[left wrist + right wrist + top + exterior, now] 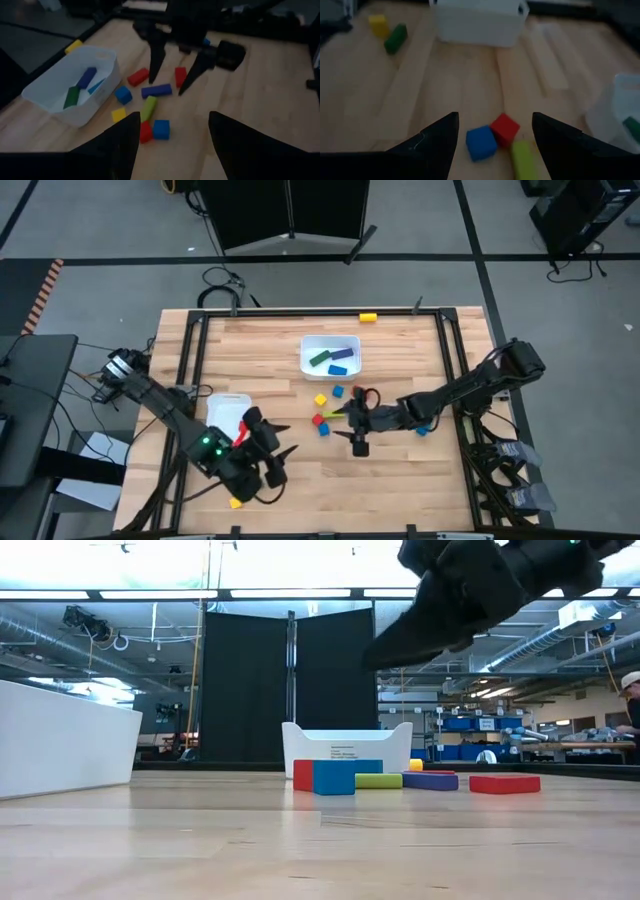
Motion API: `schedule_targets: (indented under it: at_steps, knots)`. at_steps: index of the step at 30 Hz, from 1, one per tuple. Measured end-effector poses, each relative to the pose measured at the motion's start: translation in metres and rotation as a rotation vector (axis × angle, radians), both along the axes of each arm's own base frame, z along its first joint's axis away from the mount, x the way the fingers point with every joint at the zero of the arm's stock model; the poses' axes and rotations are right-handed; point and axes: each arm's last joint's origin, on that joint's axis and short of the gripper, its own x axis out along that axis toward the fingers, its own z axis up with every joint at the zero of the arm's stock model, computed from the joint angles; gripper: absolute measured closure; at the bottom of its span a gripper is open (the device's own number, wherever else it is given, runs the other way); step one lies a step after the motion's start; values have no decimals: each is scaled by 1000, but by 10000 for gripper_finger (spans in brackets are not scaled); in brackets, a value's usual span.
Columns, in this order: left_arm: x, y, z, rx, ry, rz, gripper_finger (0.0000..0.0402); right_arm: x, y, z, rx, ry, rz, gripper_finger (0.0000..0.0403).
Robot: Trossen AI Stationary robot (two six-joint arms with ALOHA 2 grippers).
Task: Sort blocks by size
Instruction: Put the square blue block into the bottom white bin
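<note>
Several blocks lie loose on the table's middle: a blue cube (481, 143), a red cube (505, 128), a green bar (148, 107), a blue bar (156, 90), a yellow cube (320, 399) and two more red blocks (138, 76). My right gripper (356, 426) is open well above the table, its fingers to the right of the blue and red cubes and pointing toward them, touching nothing. My left gripper (272, 442) is open and empty near the front left, facing the blocks. In the left wrist view my left gripper (173, 114) looks at my right gripper (167, 86).
A white tray (352, 363) at the far middle holds a green bar and blue blocks. A second white tray (222, 402) stands at the left. A yellow block (368, 317) lies at the far edge, another (235, 502) at the front left, and a blue one (422, 429) under the right arm.
</note>
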Motion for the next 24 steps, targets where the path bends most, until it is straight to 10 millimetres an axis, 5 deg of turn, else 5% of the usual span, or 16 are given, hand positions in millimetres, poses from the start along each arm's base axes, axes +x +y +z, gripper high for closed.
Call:
schedule_targets:
  at_steps: [11,24]
  knots:
    - [-5,-6,2,35,-39,8,159,29,21,-27,27,102,104,139]
    - [-5,-6,2,42,-38,9,159,42,2,-58,-19,172,0,139]
